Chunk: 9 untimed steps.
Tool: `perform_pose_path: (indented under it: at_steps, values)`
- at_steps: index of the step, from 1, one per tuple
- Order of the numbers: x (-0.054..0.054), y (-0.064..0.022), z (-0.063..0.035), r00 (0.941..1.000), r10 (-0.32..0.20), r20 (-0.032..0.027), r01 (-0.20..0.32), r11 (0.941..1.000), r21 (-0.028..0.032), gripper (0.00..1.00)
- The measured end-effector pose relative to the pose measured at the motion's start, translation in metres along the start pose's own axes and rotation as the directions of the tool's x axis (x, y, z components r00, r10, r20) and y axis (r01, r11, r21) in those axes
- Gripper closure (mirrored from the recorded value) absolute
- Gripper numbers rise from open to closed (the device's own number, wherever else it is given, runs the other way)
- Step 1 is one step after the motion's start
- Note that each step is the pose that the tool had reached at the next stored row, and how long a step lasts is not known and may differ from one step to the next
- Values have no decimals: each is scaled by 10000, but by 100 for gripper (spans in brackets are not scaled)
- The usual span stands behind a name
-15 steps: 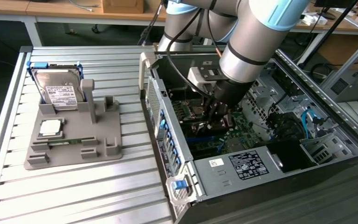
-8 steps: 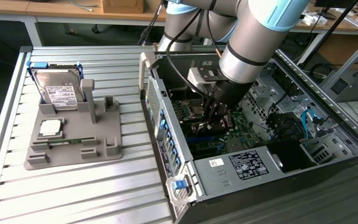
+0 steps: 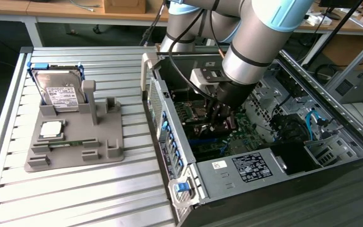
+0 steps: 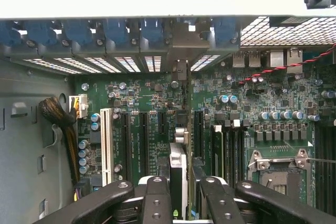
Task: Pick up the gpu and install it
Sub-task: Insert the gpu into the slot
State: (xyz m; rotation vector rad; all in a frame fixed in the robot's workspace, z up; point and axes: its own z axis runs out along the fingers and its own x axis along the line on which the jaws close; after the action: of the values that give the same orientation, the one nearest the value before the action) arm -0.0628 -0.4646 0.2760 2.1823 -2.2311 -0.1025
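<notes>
In the wrist view the gpu point(image 4: 178, 161) shows edge-on, a thin card with a silver metal edge, standing upright between my two black fingers point(image 4: 157, 203). My gripper point(image 4: 184, 205) is shut on it. The card hangs over the black expansion slots point(image 4: 144, 140) of the green motherboard point(image 4: 252, 93), with its far end reaching toward the case's rear slot openings point(image 4: 178, 40). Whether it touches a slot I cannot tell. In the exterior view my gripper point(image 3: 221, 117) reaches down inside the open computer case point(image 3: 168, 118), with the dark gpu point(image 3: 214, 127) below it.
A grey fixture point(image 3: 74, 156) on the slatted table at the exterior view's left holds a silver hard drive point(image 3: 60, 92) and a square CPU chip point(image 3: 51, 128). The case also holds a power supply point(image 3: 251, 166), a white slot point(image 4: 106, 145), a CPU socket point(image 4: 278, 169) and cables point(image 4: 58, 119).
</notes>
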Motion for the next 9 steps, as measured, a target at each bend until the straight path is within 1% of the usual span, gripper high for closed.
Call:
perform_pose_path:
  at_steps: [9]
  values:
    - [3, 12, 7, 10000, 0, -2, 0, 10000, -1, 73]
